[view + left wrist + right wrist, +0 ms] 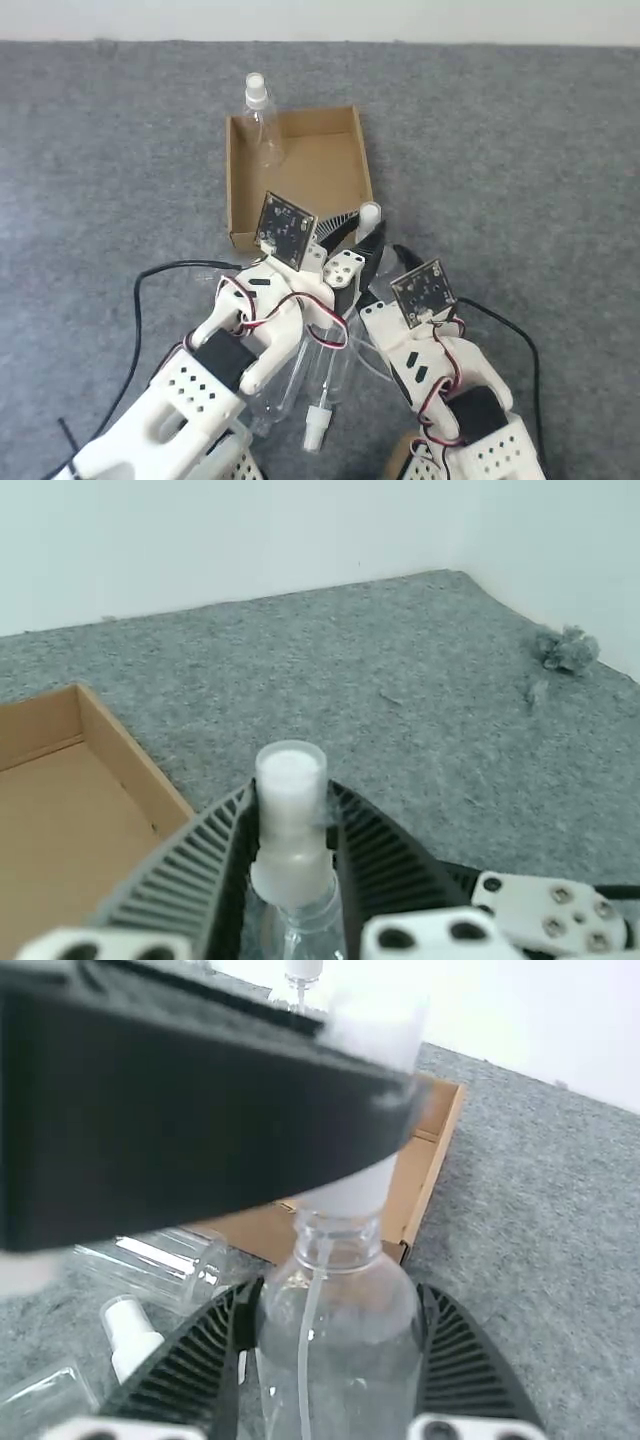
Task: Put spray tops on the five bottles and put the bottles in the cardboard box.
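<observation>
**Between two pincers: top on neck, bottle upright**

Between the ribbed fingers of my left pincer (290, 825) sits a white spray top (290, 770), and I've got it squeezed from both sides, jaws narrow around its collar. Right under that grip, my right pincer (335, 1300) is clamped on the clear bottle (335, 1370) itself, one finger on each flank, holding it upright. The top is sitting on the bottle's neck, and its thin tube hangs down inside the clear body.

Just beyond both pincers lies the cardboard box (232, 180), open side up, its near wall close to my fingertips. At its far corner, away from my left pincer, a capped bottle (262, 125) leans with its white head poking over the rim.

Back behind the pincers, under my arms, a spare spray top (318, 425) lies on the grey bench (520, 150), with bare bottles (285, 390) lying beside it on their sides. How many are down there, I can't tell. Far off past my left pincer, a tuft of fluff (565, 648) rests on the bench.
</observation>
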